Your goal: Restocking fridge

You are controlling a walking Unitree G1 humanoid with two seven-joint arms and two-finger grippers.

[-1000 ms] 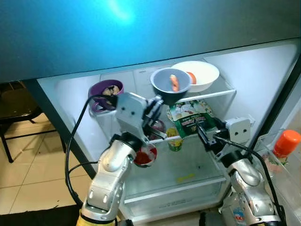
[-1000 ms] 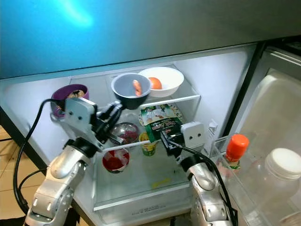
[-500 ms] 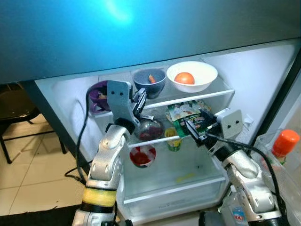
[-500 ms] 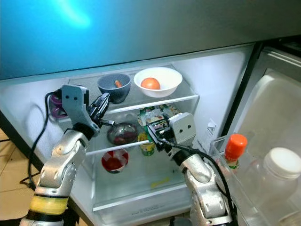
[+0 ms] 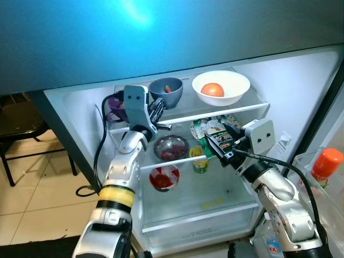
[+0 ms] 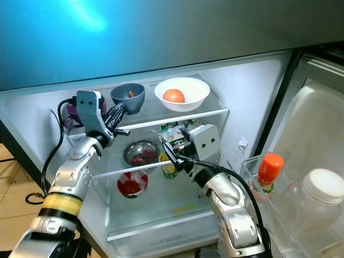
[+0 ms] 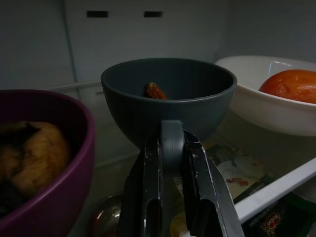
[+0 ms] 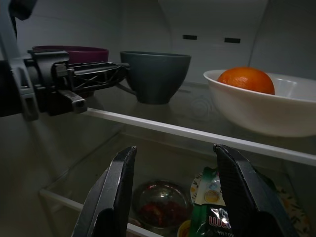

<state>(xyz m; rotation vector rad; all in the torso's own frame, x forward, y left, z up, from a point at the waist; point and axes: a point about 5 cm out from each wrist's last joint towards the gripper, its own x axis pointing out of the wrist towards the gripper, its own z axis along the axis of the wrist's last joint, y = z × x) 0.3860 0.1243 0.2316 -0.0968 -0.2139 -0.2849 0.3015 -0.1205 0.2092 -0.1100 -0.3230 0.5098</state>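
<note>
Now the left gripper [image 7: 170, 163] pinches the handle of the grey cup [image 5: 165, 91] standing on the fridge's top shelf [image 5: 215, 112], between purple bowl [image 5: 114, 106] and white bowl [image 5: 221, 87]. Rigid, probably breakable; the handle suits. The right gripper [image 8: 175, 192] hovers spread.

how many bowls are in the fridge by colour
purple bowl: 1
grey bowl: 1, handle held in the left gripper
white bowl: 1
steel bowl: 1
red bowl: 1
total: 5
</note>
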